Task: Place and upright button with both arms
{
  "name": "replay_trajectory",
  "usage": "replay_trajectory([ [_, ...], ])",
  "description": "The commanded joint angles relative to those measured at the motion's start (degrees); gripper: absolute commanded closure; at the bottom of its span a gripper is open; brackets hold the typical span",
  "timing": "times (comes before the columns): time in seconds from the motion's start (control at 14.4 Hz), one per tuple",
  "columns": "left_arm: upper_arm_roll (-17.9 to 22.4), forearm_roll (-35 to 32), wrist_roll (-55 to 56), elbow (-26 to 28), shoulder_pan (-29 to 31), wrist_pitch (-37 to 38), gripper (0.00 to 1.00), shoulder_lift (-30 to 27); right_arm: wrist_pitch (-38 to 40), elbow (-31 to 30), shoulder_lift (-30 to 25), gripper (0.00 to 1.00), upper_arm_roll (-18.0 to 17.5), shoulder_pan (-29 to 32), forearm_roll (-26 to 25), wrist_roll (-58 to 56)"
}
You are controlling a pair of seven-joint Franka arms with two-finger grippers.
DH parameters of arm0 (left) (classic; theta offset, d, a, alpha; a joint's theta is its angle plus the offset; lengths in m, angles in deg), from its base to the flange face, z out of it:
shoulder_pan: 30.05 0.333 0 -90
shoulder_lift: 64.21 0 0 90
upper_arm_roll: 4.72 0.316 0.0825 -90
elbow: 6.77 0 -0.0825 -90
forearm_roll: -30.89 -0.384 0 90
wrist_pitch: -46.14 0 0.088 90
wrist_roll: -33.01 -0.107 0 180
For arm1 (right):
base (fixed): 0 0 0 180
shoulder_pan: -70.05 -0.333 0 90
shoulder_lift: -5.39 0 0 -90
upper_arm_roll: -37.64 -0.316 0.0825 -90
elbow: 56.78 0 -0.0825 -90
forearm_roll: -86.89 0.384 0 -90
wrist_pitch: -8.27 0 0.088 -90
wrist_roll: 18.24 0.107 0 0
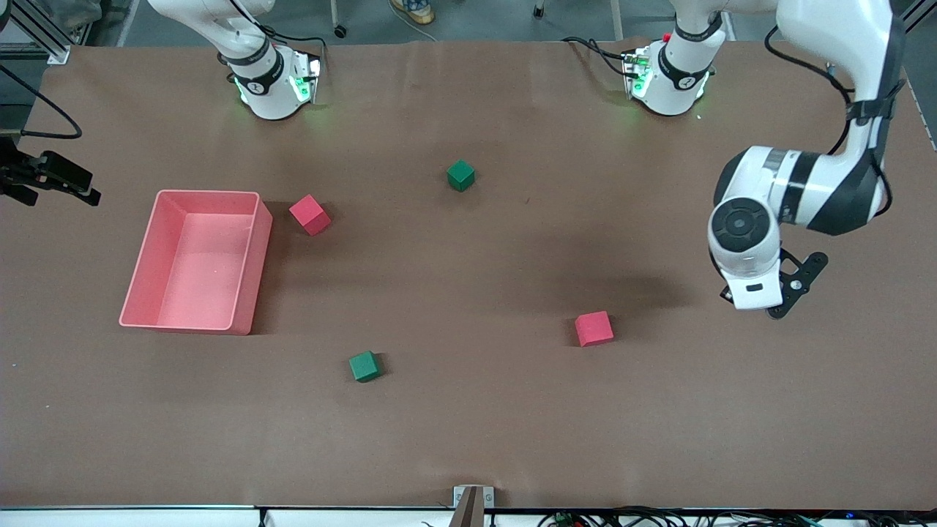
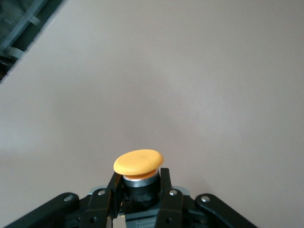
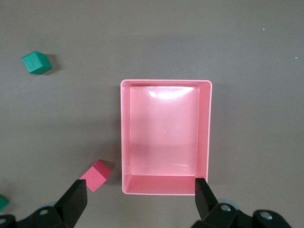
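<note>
Button (image 2: 138,167) is sitting clamped in the left gripper (image 2: 138,197) jaws over bare bench (image 1: 468,424) at the left arm's end, cap apparently pointing outward along them. Right gripper (image 3: 137,199) is hanging over the pink tray (image 3: 205,128), jaws apart.

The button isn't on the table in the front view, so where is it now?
The button is clamped in the left gripper, orange cap outward, up over bare table at the left arm's end, with a red cube nearest.

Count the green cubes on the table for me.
2. One green cube sits between the arms' bases and mid-table; the other green cube lies much nearer the front camera, nearer than the pink bin. None appear hidden.
</note>
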Motion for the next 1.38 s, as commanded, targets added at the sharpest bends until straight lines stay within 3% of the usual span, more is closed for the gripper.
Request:
replay_trajectory([
  [0.0,-0.01,-8.94,11.34,-0.25,-0.09,-0.48,1.00,2.79,-0.59,-0.81,-0.95,0.00,-0.78,0.43,-0.14,-0.89],
  [0.35,-0.01,-23.80,33.58,0.19,-0.44,0.75,1.00,8.50,-0.77,-0.46,-0.86,0.00,-1.05,0.16,-0.14,-2.12],
  [0.55,-0.01,-34.17,47.29,-0.07,-0.97,7.06,1.00,14.03,-0.68,-0.55,-0.86,0.00,-1.14,-0.36,-0.14,-2.12],
  [0.97,-0.10,-44.20,58.92,0.19,-2.03,20.16,1.00,22.13,0.46,-0.64,-0.95,0.00,-0.96,-0.37,-0.14,-5.01],
  [1.32,-0.01,-48.70,65.79,0.10,-1.50,22.37,1.00,26.53,-0.24,-0.46,-0.95,0.00,-0.87,-0.37,-0.14,-5.37],
])
